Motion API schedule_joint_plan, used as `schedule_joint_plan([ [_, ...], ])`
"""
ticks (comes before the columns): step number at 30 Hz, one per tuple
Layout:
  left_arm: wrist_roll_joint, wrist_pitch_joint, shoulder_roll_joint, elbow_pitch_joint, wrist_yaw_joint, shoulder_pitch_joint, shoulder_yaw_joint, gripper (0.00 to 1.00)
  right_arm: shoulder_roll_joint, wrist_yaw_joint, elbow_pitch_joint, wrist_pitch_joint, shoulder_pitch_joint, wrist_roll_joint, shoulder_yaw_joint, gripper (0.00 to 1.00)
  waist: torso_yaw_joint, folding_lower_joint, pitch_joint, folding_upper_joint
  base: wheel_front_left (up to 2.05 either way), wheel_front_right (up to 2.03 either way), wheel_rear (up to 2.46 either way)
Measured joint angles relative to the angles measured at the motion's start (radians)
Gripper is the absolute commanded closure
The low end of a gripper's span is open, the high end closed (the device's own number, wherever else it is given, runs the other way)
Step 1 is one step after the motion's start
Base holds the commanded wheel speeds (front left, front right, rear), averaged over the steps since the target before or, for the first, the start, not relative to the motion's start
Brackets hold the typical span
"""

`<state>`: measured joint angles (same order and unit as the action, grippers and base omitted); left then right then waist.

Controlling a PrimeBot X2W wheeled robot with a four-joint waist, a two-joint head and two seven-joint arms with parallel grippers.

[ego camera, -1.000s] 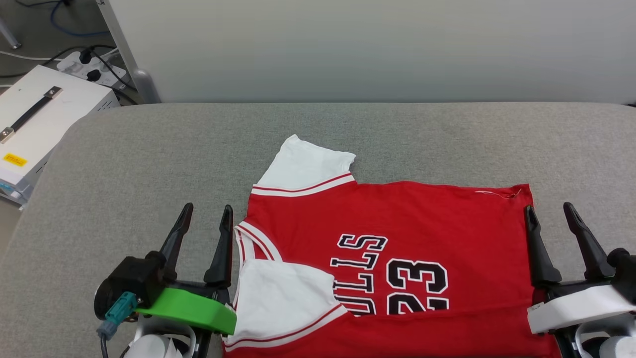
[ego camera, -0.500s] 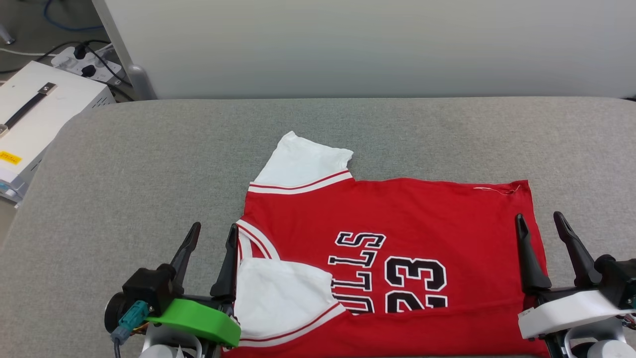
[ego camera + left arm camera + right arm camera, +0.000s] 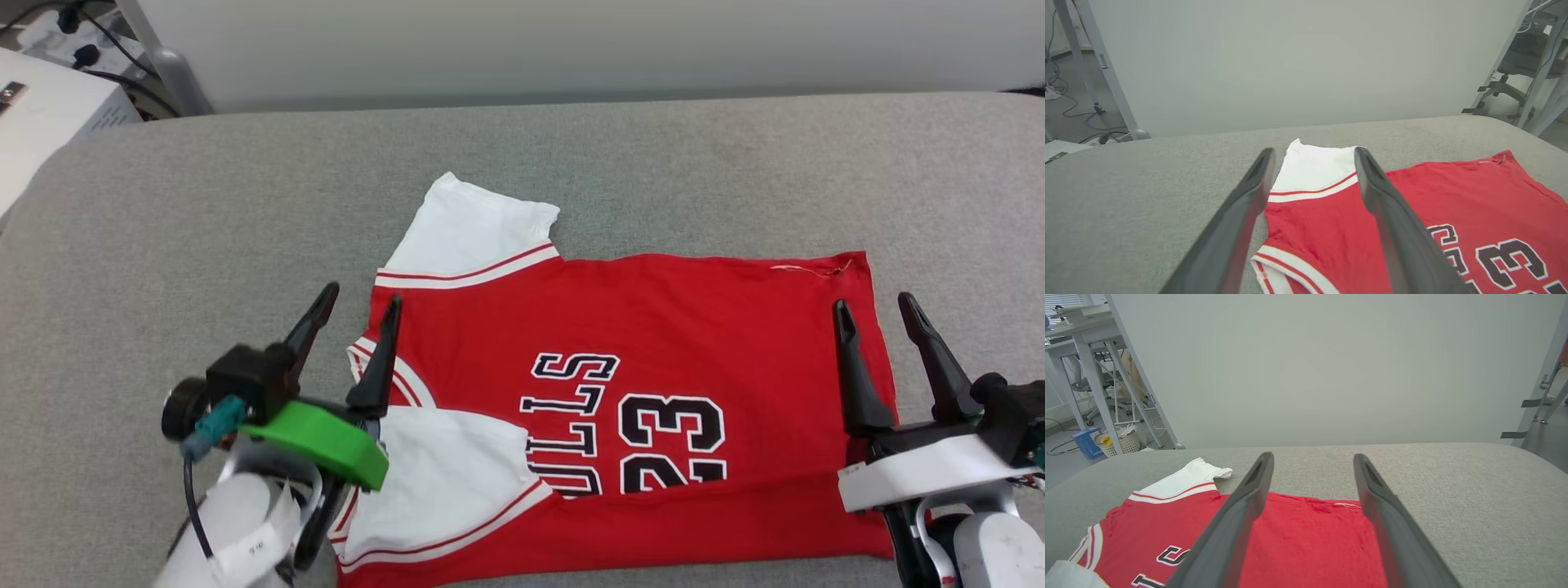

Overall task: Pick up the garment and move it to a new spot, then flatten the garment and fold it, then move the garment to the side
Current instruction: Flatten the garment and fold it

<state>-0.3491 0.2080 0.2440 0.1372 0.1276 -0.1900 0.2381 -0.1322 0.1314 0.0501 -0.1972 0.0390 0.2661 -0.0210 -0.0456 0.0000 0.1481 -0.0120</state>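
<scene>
The head camera has tipped down since a second ago, so the whole picture has slid upward; the garment (image 3: 669,327) itself lies as it did. Against the cloth, the left tool (image 3: 362,292) has come inward: its inner finger, before just outside the collar edge, now stands over the red shoulder, while its outer finger is over bare grey. The right tool (image 3: 870,300) has also edged inward, its inner finger above the hem edge and its outer one over the surface (image 3: 204,204). No finger touches the cloth.

There are two tools, each with two dark fingers spread wide apart and holding nothing, and one garment with two white sleeves. It lies flat in the near middle of the surface, collar toward the robot's left and hem toward its right. The near sleeve is folded over the chest and hides the start of the lettering, and a near strip of red covers the foot of the print.

Farther off, beyond the surface's left corner, stand one white box (image 3: 49,122), some cables (image 3: 106,49) and a metal leg (image 3: 167,69). A pale panel (image 3: 571,41) runs behind.
</scene>
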Motion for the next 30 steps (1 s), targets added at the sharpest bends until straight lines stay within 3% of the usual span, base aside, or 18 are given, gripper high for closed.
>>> schedule_joint_plan([
  [7,-0.153,-0.288,0.162,0.035,0.0,-0.319,0.151,0.0,0.008,0.0,0.016,-0.001,0.063,-0.005,-0.05,0.0,-0.047,0.0001,0.096,0.0,0.0,0.0,0.0],
  [15,-0.343,-0.672,0.316,0.174,0.0,-0.673,0.294,0.0,0.028,0.0,0.008,-0.024,0.116,-0.007,-0.093,0.0,-0.132,0.0002,0.198,0.0,0.0,0.0,0.0],
  [23,-0.461,-0.92,0.352,0.355,0.0,-0.868,0.359,0.0,0.046,0.0,-0.033,-0.045,0.145,-0.004,-0.132,0.0,-0.217,0.0002,0.283,0.0,0.0,0.0,0.0],
  [30,-0.462,-0.976,0.352,0.507,-0.006,-0.945,0.373,0.0,0.054,0.0,-0.049,-0.054,0.165,0.003,-0.148,0.0,-0.268,0.0001,0.336,0.0,0.0,0.0,0.0],
])
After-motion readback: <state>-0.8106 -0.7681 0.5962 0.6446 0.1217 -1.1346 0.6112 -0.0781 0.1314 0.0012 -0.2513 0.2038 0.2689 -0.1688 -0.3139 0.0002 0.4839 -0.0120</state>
